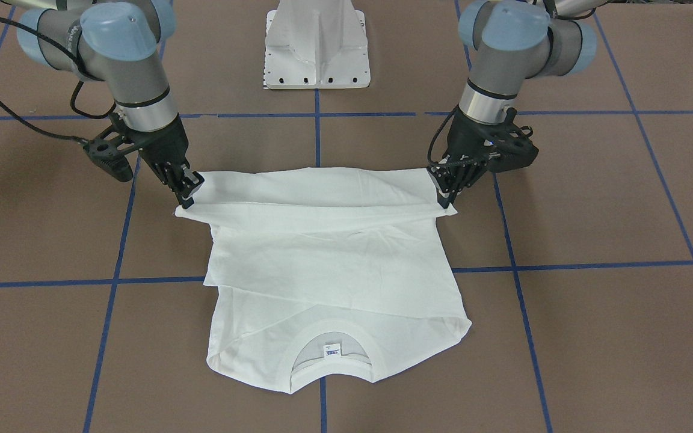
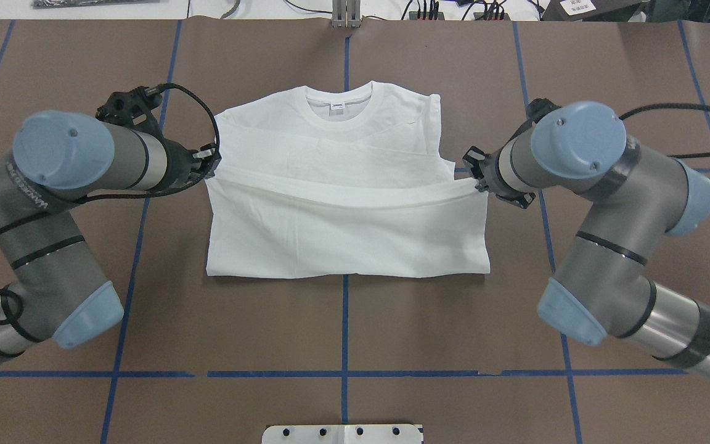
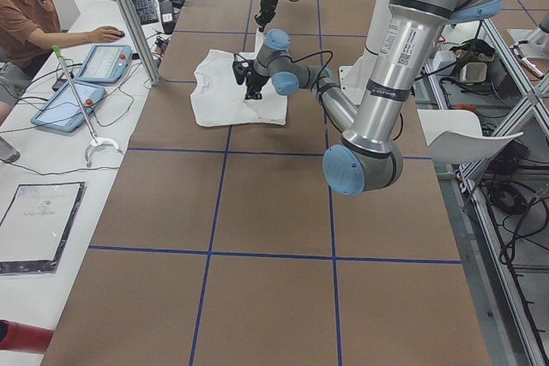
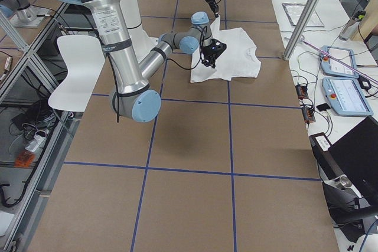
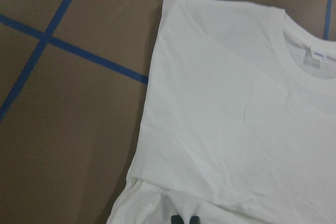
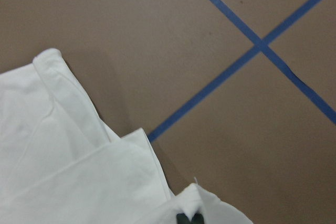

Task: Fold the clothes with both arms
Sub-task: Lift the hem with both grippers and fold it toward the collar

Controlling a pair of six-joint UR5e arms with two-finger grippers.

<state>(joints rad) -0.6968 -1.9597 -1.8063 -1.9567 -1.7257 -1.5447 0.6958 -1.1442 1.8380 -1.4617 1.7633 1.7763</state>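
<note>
The white T-shirt lies on the brown table with its sleeves folded in and its ribbed collar and neck label at the far end from the robot. Its hem edge is raised and doubled over the body as a taut band. My left gripper is shut on the hem's corner on my left side. It also shows in the overhead view. My right gripper is shut on the other hem corner, also in the overhead view. Each wrist view shows closed fingertips pinching white cloth. The black text is hidden.
The white pedestal base stands behind the shirt at the robot's side. Blue tape lines cross the brown table. An operator sits with tablets beyond the table's far edge.
</note>
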